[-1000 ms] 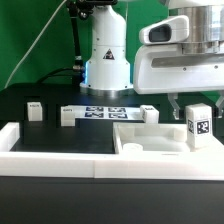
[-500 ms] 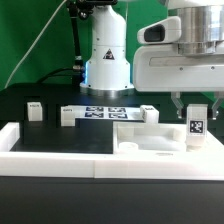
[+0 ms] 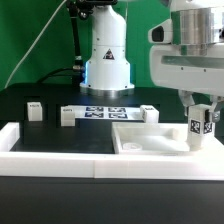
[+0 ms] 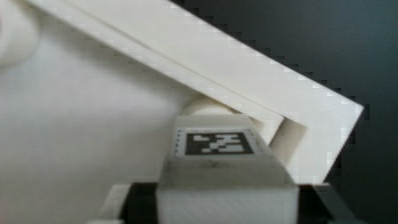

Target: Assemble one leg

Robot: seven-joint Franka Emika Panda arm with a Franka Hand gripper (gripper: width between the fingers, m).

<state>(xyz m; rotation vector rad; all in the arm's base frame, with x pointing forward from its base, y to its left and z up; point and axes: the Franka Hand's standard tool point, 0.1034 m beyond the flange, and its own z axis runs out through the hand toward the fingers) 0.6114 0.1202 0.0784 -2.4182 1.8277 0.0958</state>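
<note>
My gripper (image 3: 201, 112) is shut on a leg (image 3: 201, 128), a small white post with a black-and-white tag. It holds the leg roughly upright over the corner of the large white panel (image 3: 150, 142) nearest the exterior view's right. In the wrist view the leg (image 4: 217, 150) sits between my dark fingers (image 4: 150, 198), and its far end reaches a round peg at the panel's (image 4: 107, 90) corner. I cannot tell whether it touches. My gripper (image 4: 222, 205) fills the near edge of that view.
Three more legs stand on the black table: one (image 3: 35, 110) at the exterior view's left, one (image 3: 67, 115) beside the marker board (image 3: 105, 112), one (image 3: 150, 112) behind the panel. White border rails (image 3: 60, 150) run along the front. The robot base (image 3: 107, 60) stands behind.
My gripper has moved slightly to the exterior view's right with the leg still in it. The leg has turned in place at the panel's corner. Nothing else has moved.
</note>
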